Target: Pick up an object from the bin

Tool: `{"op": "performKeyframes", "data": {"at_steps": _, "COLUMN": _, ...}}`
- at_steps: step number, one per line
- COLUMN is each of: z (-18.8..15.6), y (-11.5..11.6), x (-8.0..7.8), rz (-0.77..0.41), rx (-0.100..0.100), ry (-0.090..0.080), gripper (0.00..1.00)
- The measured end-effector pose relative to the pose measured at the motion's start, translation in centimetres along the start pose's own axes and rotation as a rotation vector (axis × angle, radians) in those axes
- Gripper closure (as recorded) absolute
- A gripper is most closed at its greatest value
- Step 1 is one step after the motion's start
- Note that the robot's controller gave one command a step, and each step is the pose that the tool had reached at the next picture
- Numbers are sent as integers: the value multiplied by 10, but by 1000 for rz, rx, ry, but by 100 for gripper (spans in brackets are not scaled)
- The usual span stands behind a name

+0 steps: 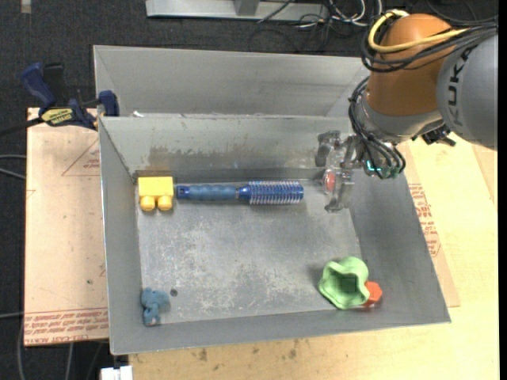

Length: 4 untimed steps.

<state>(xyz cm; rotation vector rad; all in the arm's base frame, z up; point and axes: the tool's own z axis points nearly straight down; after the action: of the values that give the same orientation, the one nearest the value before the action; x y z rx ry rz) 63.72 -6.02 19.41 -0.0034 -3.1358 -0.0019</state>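
My gripper (338, 179) hangs in the bin's back right part, close to the right wall and above the floor. A blue hairbrush (242, 192) lies along the back wall, its bristled head pointing towards the gripper and ending just to the gripper's left. Nothing shows held in the gripper. In the front right corner, well below the gripper, a green crumpled cup-like thing (344, 283) lies with a small orange piece (373, 294) against its right side.
A yellow block (155, 193) sits at the brush handle's left end, in the back left corner. A small blue lump (153, 305) lies in the front left corner. The arm's orange cover and cables hang over the right rim.
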Motion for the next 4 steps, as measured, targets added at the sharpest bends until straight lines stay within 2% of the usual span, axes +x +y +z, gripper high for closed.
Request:
{"op": "performKeyframes", "data": {"at_steps": 1, "z": 66, "y": 79, "x": -1, "rz": -43, "rx": -3, "ry": 0, "gripper": 0}}
{"op": "performKeyframes", "data": {"at_steps": 2, "z": 70, "y": 62, "x": 19, "rz": -90, "rx": 1, "ry": -4, "gripper": 0}}
{"op": "performKeyframes", "data": {"at_steps": 3, "z": 122, "y": 61, "x": -23, "rz": -94, "rx": 0, "ry": -22, "gripper": 0}}
{"op": "performKeyframes", "data": {"at_steps": 4, "z": 125, "y": 61, "x": -18, "rz": -95, "rx": 1, "ry": -8, "gripper": 100}}
